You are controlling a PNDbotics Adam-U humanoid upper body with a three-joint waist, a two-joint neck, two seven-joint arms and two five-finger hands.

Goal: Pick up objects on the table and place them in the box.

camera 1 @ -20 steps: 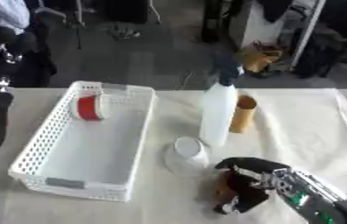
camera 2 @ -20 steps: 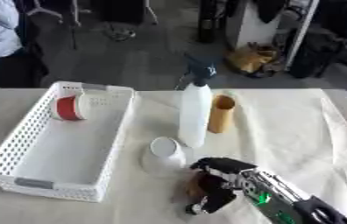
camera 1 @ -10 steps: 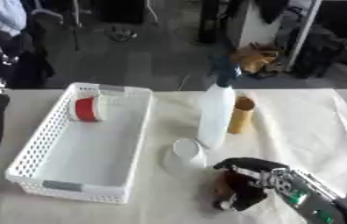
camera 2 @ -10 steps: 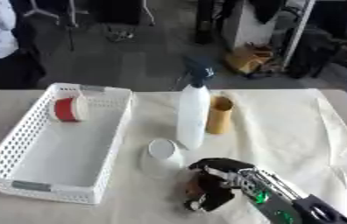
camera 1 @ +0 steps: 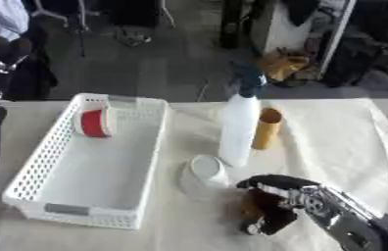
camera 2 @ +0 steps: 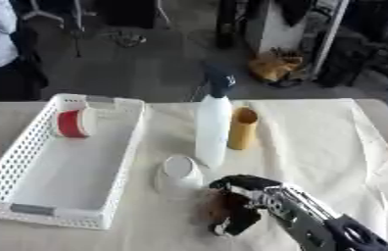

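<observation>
Cloth covers the table (camera 1: 343, 132). Right hand (camera 1: 270, 206) curls its fingers (camera 1: 262, 226) round a brown thing (camera 1: 247, 208) beside the cup (camera 1: 206, 171); basket (camera 1: 52, 162) holds a red roll (camera 1: 93, 122).

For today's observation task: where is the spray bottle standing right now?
The spray bottle stands upright mid-table, right of the white basket, beside the cardboard tube, with the white cup just in front.

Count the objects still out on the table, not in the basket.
4: spray bottle, cardboard tube beside it, white cup in front, and a brown thing under the right hand. More may be hidden.
</observation>
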